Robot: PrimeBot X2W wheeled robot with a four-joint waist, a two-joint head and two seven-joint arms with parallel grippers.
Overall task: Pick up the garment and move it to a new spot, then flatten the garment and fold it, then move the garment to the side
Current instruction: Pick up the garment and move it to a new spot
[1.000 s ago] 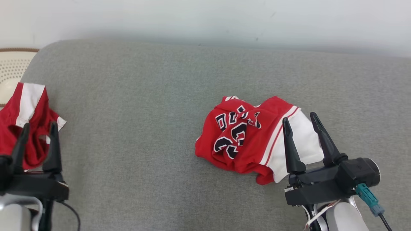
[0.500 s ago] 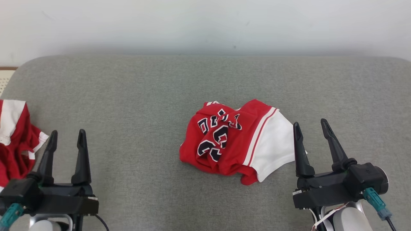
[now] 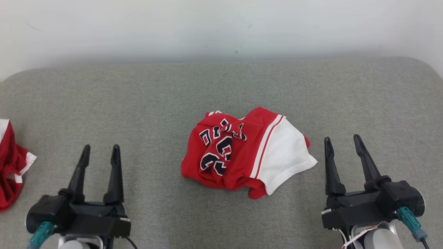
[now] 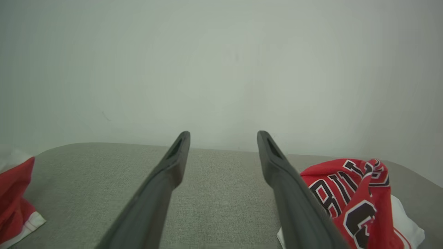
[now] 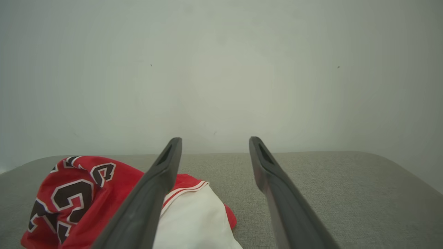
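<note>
Now we see the garment (image 3: 242,155) lying crumpled near the middle of the grey cushion (image 3: 138,103), neither flat nor folded. It is a red sports jersey, bunched into a loose heap with many creases. On its 9 o'clock side the red cloth carries black letters and numbers with a white outline. The folds twist them, so we cannot read them fully. On its 3 o'clock side a wide white panel is turned up, and thin red and white stripes run between the white part and the red part.

The left gripper (image 3: 101,148) stands at about 8 o'clock from the garment, well apart from it. Its two dark fingers are spread apart and nothing is between them. The right gripper (image 3: 342,138) stands at about 3 o'clock from the garment, just beside the white edge but not touching it. Its fingers are also spread and empty. In both wrist views the gap between the fingers is free, with the pale wall (image 3: 207,27) behind.

At 9 o'clock, at the edge of the head view, a second red cloth (image 3: 12,173) with white trim lies on the cushion, well apart from the garment.
</note>
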